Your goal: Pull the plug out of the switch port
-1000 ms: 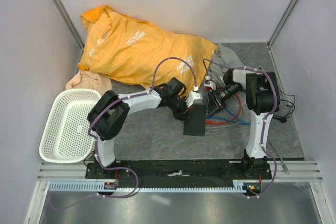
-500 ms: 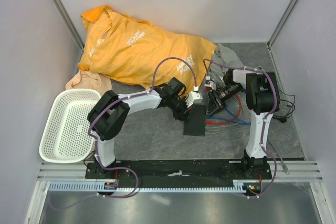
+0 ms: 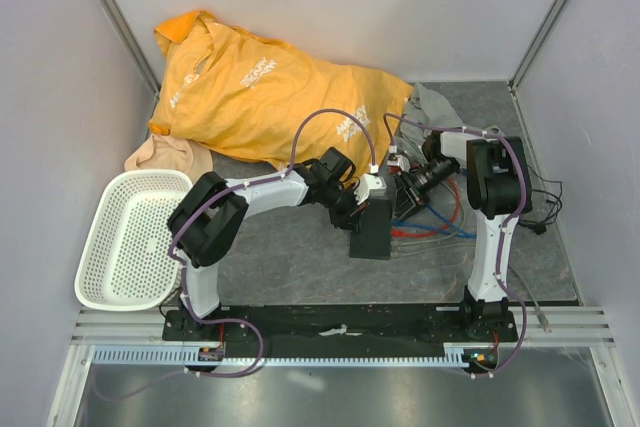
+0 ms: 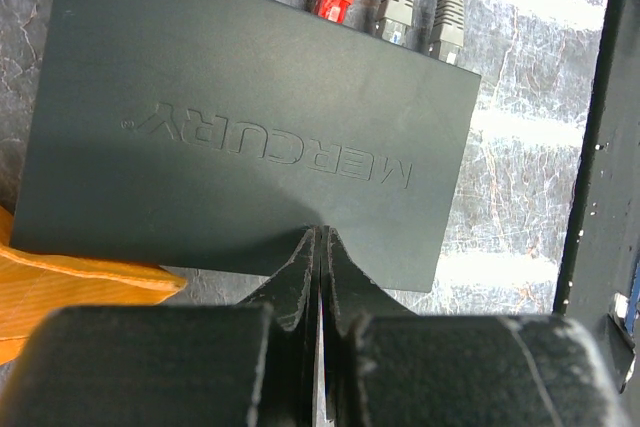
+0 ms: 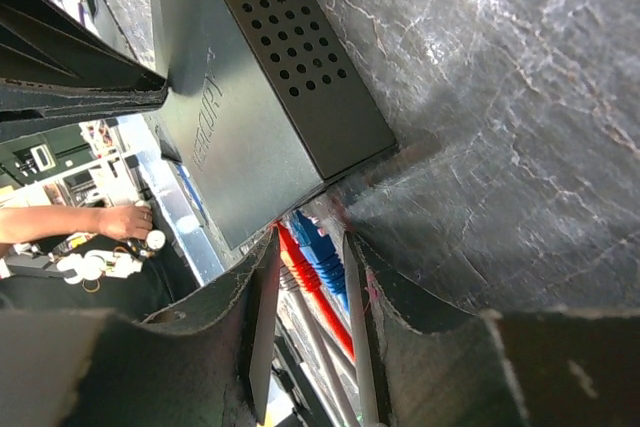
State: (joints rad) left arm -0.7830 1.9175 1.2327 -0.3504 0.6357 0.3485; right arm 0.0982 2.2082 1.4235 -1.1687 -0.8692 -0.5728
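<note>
Two fingers of the left gripper (image 4: 318, 232) are lying shut against each other. Their tips are resting on the flat matte-black rectangular switch box (image 4: 250, 127) at its 6 o'clock edge. I judge this to be a brace, keeping the box from sliding while a plug is pulled.

Across the box, the right gripper (image 5: 310, 242) is reaching in with its jaws parted. It is straddling the red plug (image 5: 290, 247) and the blue plug (image 5: 318, 252) where they are entering the switch port edge. No firm clamp is showing yet.

From the left wrist, the 12 o'clock edge is showing the red plug beside two grey plugs (image 4: 420, 7), all seated. The blue one is barely showing there. The right wrist is showing the perforated side and the jaw gap, and also the grey pair.

Overhead, the box is sitting mid-table on the grey mat (image 3: 290, 257). Its cables are trailing toward 3 o'clock. A crumpled orange cloth shirt (image 3: 260, 87) is lying at 11 o'clock, and a white perforated plastic basket (image 3: 120, 237) at 9 o'clock.
</note>
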